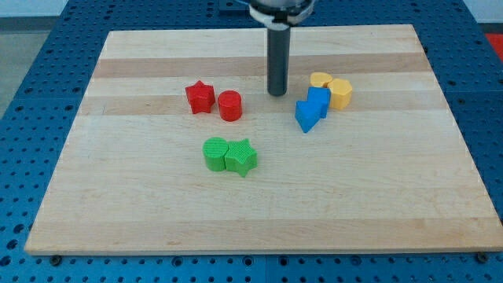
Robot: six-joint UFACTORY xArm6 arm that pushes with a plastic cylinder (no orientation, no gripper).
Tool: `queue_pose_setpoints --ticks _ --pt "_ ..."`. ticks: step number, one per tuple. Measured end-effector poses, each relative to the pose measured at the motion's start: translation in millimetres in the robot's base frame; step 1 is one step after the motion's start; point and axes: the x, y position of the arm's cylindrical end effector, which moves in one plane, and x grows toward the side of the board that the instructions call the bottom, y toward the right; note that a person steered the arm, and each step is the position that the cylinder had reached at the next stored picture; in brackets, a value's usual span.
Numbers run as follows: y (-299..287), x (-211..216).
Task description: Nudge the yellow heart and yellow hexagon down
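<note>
A yellow heart and a yellow hexagon sit touching each other at the view's upper right of the wooden board. Two blue blocks touch them from below left: a blue cube and a blue triangular block. My tip rests on the board to the left of the yellow heart, a short gap away, and above left of the blue blocks.
A red star and a red cylinder stand left of my tip. A green cylinder-like block and a green star touch each other lower down, near the board's middle.
</note>
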Motion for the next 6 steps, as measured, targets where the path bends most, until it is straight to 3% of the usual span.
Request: queue_pose_setpoints --ticks 2,6 --pt "62 -3" --pt "67 14"
